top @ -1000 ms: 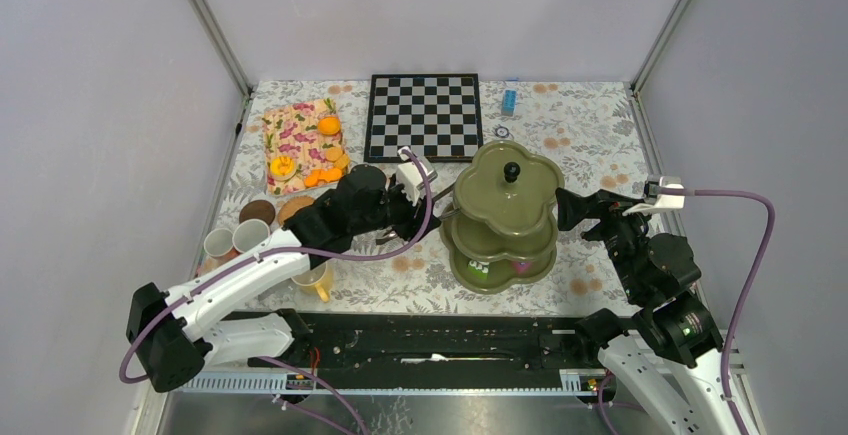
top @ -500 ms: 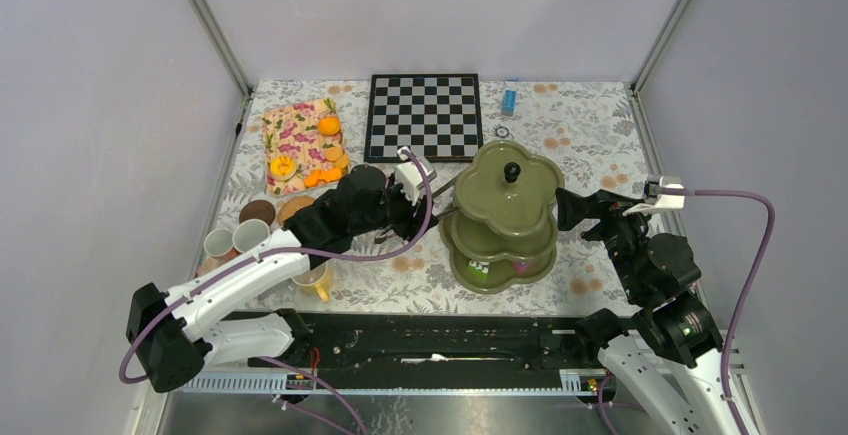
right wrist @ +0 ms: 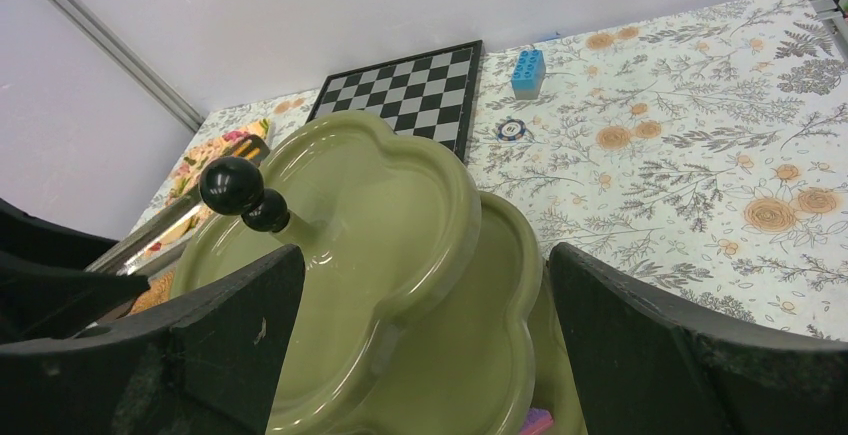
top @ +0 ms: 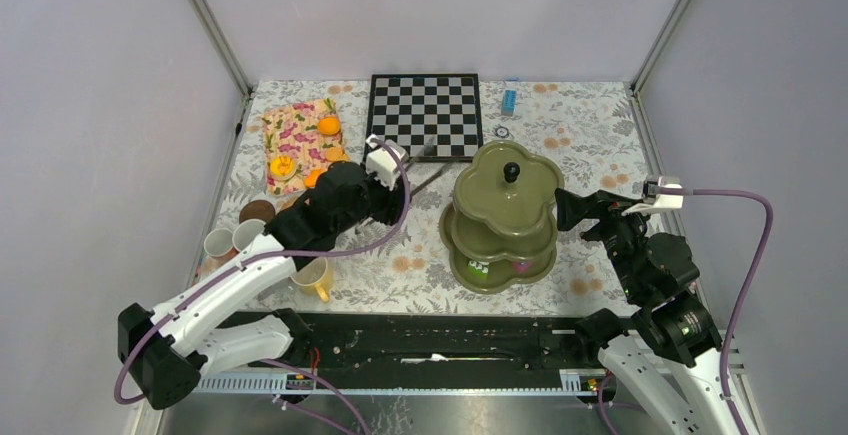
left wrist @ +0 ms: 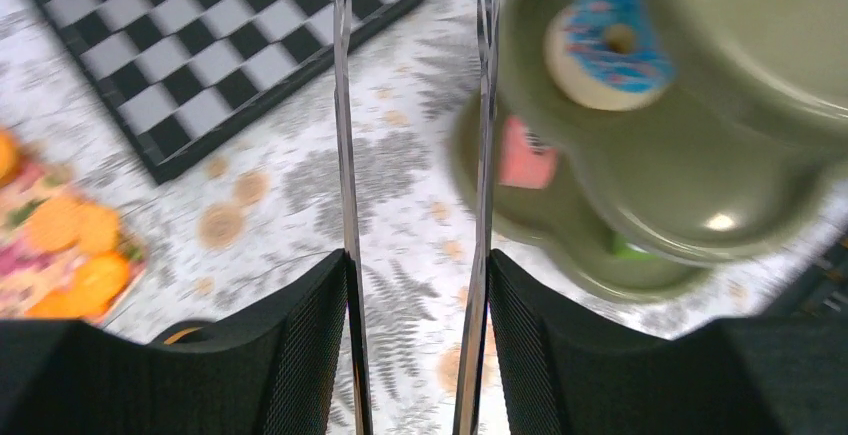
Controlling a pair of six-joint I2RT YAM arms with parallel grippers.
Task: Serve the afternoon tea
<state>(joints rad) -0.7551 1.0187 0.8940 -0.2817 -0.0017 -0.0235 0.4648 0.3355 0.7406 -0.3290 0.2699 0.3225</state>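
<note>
Left gripper [left wrist: 415, 135] open and empty, poised between chessboard [top: 424, 115] and stand [top: 505, 217], likely free to fetch biscuits [top: 322, 170]. Right gripper [right wrist: 420, 345] wide open, hovering beside the stand's right edge.

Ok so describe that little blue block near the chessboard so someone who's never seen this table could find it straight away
Start at the black-and-white chessboard at the far middle of the floral tablecloth. Just right of its far right corner stands a small light-blue toy brick with studs on top. The only thing near it is a round poker-style chip, flat and dark-rimmed, closer to the olive-green tiered stand.
</note>
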